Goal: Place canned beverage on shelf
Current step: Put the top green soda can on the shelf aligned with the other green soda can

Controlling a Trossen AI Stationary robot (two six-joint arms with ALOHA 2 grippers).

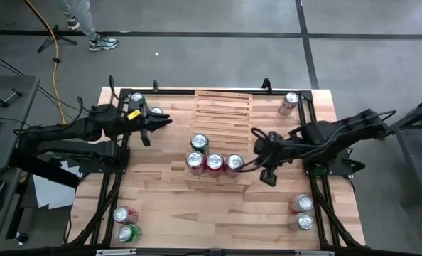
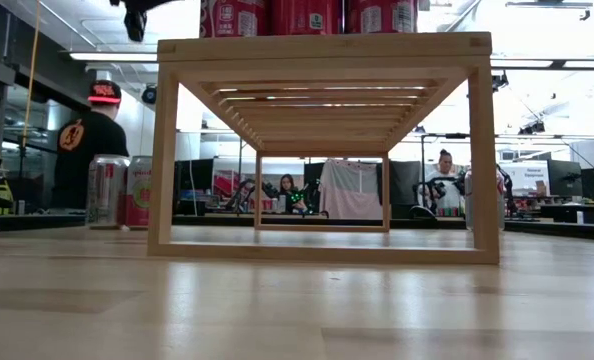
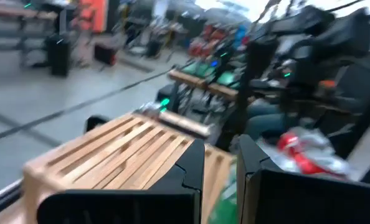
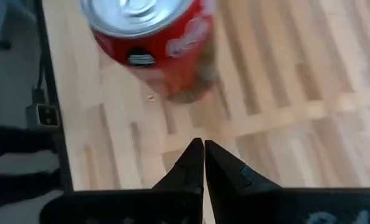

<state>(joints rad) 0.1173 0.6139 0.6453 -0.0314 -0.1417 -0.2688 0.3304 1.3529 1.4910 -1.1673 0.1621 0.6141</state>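
I see a light wood table with a black frame around it. The shelf sits in the middle of it, made of pale wood slats. Four cans stand on the shelf's front part: a green can and, just in front of it, three red cans in a row, side by side.

My left gripper hangs over the table just left of the shelf, near its back half. Its fingers are a little apart with nothing between them. My right gripper is just right of the red row, close to the last can. Its fingers are pressed together and hold nothing. From its wrist I look down on one red can standing on the wood.

More cans stand on the table: two at the back left corner, one at the back right, two at the front left and two at the front right.

The floor around the table is grey with dark lines. A yellow cable runs across it. A person's legs show at the far edge. From table height I see a big room with bright ceiling lights, a person in a dark shirt and cap on the left, and two people sitting far back.
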